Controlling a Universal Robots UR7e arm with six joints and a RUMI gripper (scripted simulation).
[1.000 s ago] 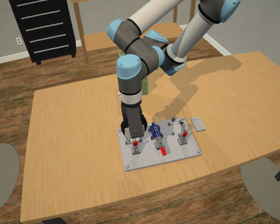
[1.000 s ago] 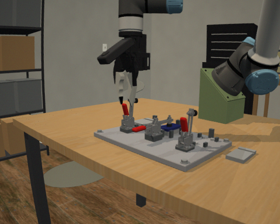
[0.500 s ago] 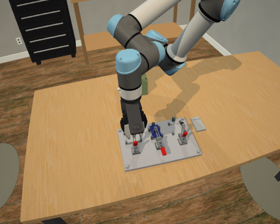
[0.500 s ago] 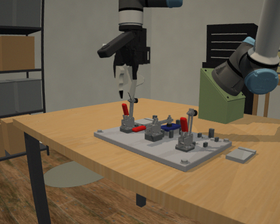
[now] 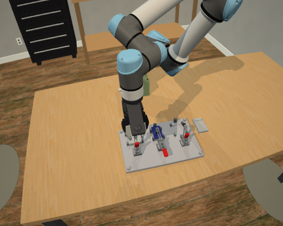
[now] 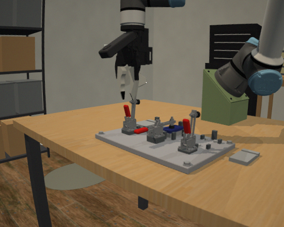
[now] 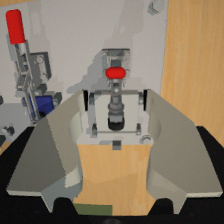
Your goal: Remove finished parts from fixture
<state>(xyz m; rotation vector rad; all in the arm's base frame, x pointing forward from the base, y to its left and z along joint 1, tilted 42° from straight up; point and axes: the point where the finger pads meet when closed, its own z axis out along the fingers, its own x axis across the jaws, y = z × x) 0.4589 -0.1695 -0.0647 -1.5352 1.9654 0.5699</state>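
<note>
A pale grey finished part (image 5: 201,126) (image 6: 243,157) lies flat on the wooden desk (image 5: 75,144) (image 6: 269,178) (image 7: 195,60), just off the fixture plate (image 5: 147,164) (image 6: 158,155) (image 7: 75,30) at two o'clock in the top view. It is a thin rectangle, its slot crossing near the twelve o'clock end.

The other finished part (image 5: 131,140) (image 6: 146,123) (image 7: 132,115) — a similar pale slab — sits in the fixture's station around ten o'clock, among short dark pins, its red-handled toggle clamp (image 5: 137,150) (image 6: 129,125) (image 7: 116,90) raised. The end effector (image 5: 136,137) (image 6: 128,97) (image 7: 115,91) hovers above it, fingers partly open, gripping nothing.

Towards eleven o'clock, the dark blue blank (image 5: 154,129) (image 6: 174,128) (image 7: 44,104) lies between pins, with the middle clamp (image 5: 161,145) (image 6: 156,134) (image 7: 40,70) pressed down on it.
</note>
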